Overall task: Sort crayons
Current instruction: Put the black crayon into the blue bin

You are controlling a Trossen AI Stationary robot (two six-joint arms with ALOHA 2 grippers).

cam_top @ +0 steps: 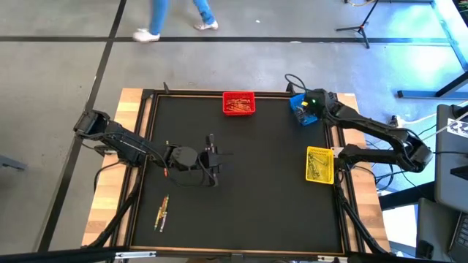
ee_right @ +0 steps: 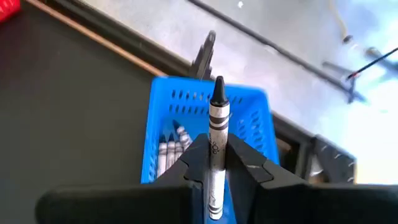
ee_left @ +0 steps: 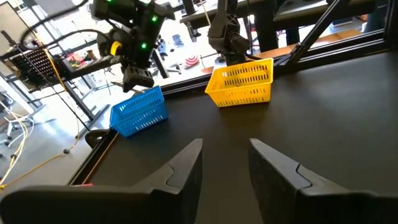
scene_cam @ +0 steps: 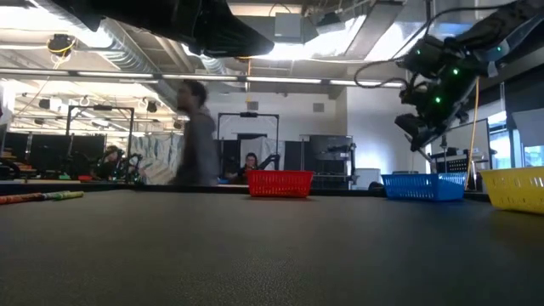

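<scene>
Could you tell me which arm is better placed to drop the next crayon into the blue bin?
The right. Its gripper is above the blue bin, clamped on a dark-tipped crayon. The left gripper is open and empty over the mat's middle, away from the bin.

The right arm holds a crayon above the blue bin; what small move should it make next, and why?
Probably open the fingers and drop it. The right gripper pinches a grey crayon directly over the blue bin, which already holds similar pale crayons. The left gripper waits open mid-table.
</scene>
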